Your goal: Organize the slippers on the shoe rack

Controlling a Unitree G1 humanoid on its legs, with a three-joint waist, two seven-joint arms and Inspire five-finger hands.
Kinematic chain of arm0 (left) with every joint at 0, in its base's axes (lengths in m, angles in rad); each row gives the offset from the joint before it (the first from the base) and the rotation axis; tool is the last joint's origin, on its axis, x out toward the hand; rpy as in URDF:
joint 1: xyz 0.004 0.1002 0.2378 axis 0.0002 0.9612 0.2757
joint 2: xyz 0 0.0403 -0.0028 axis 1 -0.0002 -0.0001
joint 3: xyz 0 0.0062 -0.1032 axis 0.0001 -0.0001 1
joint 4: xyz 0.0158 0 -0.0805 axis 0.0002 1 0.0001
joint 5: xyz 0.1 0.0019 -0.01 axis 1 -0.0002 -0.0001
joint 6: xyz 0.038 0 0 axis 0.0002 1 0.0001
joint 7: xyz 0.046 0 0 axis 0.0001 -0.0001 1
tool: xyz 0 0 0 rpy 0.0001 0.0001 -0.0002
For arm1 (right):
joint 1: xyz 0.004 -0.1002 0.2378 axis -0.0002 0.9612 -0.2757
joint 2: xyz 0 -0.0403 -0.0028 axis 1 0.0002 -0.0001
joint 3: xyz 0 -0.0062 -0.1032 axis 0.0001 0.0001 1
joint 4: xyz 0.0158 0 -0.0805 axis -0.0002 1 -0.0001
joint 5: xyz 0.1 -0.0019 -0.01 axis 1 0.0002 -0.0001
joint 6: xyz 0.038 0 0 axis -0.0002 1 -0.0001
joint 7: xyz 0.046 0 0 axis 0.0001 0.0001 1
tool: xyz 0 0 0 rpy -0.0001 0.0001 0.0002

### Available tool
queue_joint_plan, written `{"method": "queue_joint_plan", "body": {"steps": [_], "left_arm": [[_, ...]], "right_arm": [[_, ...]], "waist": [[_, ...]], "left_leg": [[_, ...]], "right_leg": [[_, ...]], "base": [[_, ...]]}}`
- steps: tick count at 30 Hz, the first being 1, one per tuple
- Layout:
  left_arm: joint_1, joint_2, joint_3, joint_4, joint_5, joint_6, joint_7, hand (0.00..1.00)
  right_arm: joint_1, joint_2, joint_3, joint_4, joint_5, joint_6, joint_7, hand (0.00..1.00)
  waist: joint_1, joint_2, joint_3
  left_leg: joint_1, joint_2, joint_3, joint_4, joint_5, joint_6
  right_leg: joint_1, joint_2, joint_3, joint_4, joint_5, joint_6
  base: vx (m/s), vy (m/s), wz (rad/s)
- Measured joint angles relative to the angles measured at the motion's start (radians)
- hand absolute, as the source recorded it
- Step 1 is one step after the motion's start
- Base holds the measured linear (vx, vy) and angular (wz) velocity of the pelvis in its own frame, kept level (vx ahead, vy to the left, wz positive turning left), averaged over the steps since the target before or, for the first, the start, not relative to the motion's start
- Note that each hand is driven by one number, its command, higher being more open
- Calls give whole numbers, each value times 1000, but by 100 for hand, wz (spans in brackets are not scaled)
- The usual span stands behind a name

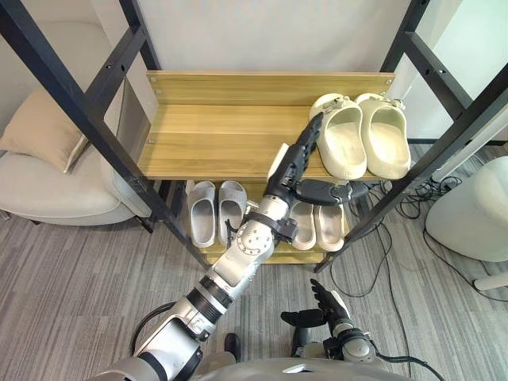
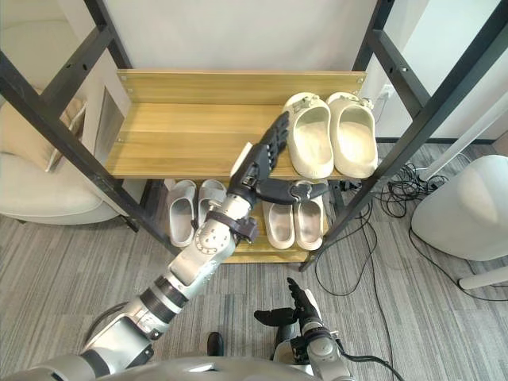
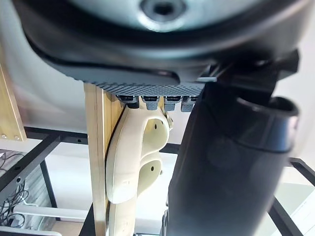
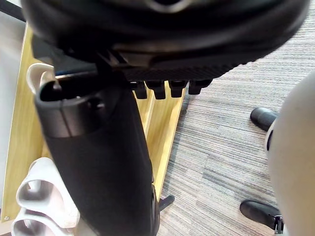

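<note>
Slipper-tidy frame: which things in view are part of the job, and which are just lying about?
Job: shoe rack; cream clogs on its top shelf; grey slippers and pale slippers on the lower shelf; left robot hand, fingers straight, beside the clogs; right robot hand, low.

Lying about: armchair, cushion, floor cables, white rounded seat.

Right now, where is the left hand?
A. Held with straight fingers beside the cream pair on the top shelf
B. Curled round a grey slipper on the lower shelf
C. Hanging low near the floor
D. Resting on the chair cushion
A: the left hand is over the top shelf, its fingers straight alongside the cream pair. The hand low near the floor is the right hand.
</note>
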Motion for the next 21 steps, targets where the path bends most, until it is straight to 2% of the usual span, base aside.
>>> {"method": "queue_joint_plan", "body": {"steps": [5,7,11,16,21], "left_arm": [[99,39,37,-150,-64,6,-12,100],[118,42,43,-214,-104,8,-20,100],[137,42,33,-308,-165,7,-49,100],[189,43,-78,-409,-275,0,-135,100],[230,43,-221,-412,-330,18,-221,100]], "right_arm": [[-7,-5,0,23,-1,14,5,100],[-5,-8,1,23,-1,15,8,100],[-1,-8,7,24,-1,16,15,100],[-2,-20,42,24,-2,16,26,100],[-10,-35,60,43,-3,16,30,100]], "waist": [[15,5,2],[35,10,-1],[49,17,-5],[66,37,-18],[68,58,-33]], "left_leg": [[-11,1,-16,5,-1,-1],[-14,0,-23,7,-1,-1],[-20,-2,-45,19,-1,-2],[-23,-5,-63,24,-5,-7],[-19,-2,-66,24,-5,-8]], "right_leg": [[0,-2,-12,1,-5,1],[2,-3,-18,4,-6,1],[13,-6,-36,4,-7,0],[28,-7,-53,4,-13,0],[33,-6,-55,5,-15,-1]], "base": [[1,0,10],[8,3,9],[1,7,18],[-25,-2,11],[0,0,0]]}}
